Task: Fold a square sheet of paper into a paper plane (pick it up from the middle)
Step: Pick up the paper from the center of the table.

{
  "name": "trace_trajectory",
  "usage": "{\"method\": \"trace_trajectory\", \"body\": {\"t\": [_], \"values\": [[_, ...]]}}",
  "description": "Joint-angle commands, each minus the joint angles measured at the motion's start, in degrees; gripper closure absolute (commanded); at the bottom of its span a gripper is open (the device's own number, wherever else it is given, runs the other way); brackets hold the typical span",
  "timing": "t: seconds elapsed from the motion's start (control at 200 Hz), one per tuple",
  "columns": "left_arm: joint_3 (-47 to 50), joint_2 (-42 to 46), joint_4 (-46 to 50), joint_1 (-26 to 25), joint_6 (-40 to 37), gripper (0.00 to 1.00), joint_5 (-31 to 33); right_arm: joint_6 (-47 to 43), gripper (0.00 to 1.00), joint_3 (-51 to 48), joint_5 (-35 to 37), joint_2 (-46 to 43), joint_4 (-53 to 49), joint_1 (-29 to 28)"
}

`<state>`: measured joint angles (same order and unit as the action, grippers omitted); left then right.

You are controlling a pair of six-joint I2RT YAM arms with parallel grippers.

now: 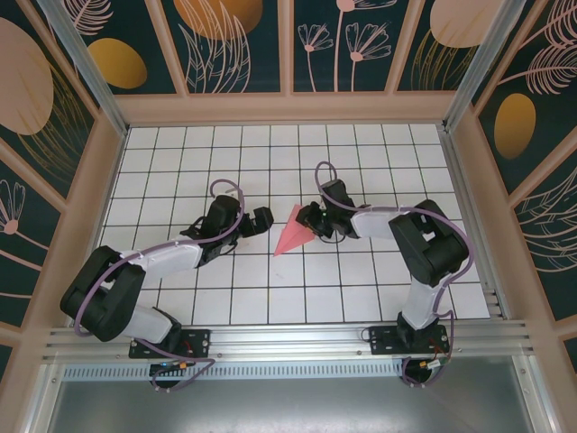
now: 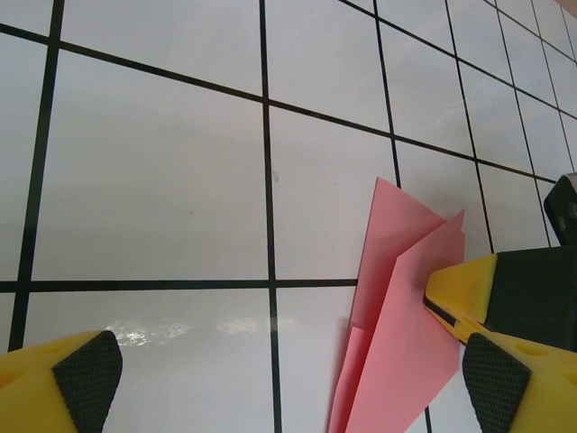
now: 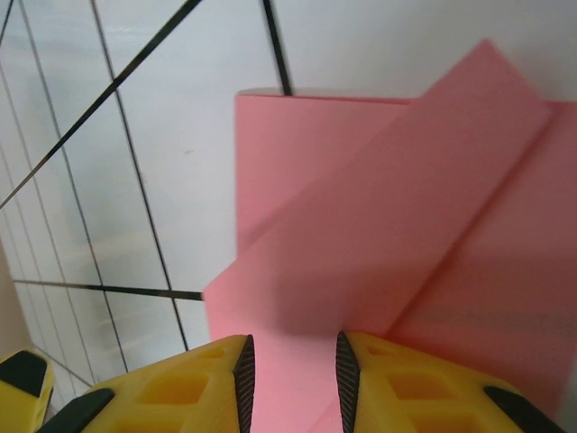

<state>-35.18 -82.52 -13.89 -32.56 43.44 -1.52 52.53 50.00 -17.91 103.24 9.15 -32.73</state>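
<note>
One pink paper plane point(image 1: 292, 241) flat on the gridded worktop point(image 1: 361, 298), nose pointing toward the arms' bases. Right tool point(image 1: 311, 219) at its wide rear end, yellow fingers point(image 3: 397, 383) partly open over the pink layers there, not pinching them. Left tool point(image 1: 261, 219) just left of the plane, spread wide, grasping nothing.

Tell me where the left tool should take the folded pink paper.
Probably the paper plane's wide rear end, where the layered flaps stand off the table. Come in from its left side, tool open; the right tool already straddles the paper's right side.
</note>
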Motion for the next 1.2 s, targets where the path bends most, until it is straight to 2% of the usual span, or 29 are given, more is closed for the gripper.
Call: {"method": "trace_trajectory", "body": {"t": [0.0, 0.135, 0.36, 0.62, 0.841, 1.001, 1.086, 1.191], "values": [[0.6, 1.0, -1.2, 0.3, 0.8, 0.01, -1.0, 1.4, 0.65, -1.1, 4.6, -3.4, -1.4, 0.1], [0.6, 0.9, -1.2, 0.3, 1.0, 0.01, -1.1, 2.0, 0.64, -1.6, 4.8, -3.3, -1.0, 0.5], [0.5, 0.8, -1.2, 0.5, 1.1, 0.01, -2.1, 2.2, 0.65, -1.3, 0.1, -0.9, 2.6, 0.4], [0.4, 0.9, -0.8, 1.1, 1.1, 0.02, -4.1, 3.1, 0.7, -2.4, -5.4, 0.4, 9.8, -0.6], [0.6, 0.9, -1.5, 2.0, 1.7, 0.02, -7.6, 4.4, 0.78, -3.8, -6.4, 1.8, 14.1, -1.9], [0.9, 0.5, -3.1, 2.7, 2.8, 0.02, -11.7, 3.9, 0.9, -4.2, -6.4, 1.0, 15.5, -1.9], [1.8, 0.3, -6.2, 3.6, 4.5, 0.02, -16.3, 2.3, 0.95, -4.4, -7.1, -1.3, 17.0, -1.5], [3.3, 0.4, -11.3, 5.1, 7.3, 0.01, -22.6, 0.7, 0.96, -6.4, -12.4, -5.0, 23.6, 0.2]]}}
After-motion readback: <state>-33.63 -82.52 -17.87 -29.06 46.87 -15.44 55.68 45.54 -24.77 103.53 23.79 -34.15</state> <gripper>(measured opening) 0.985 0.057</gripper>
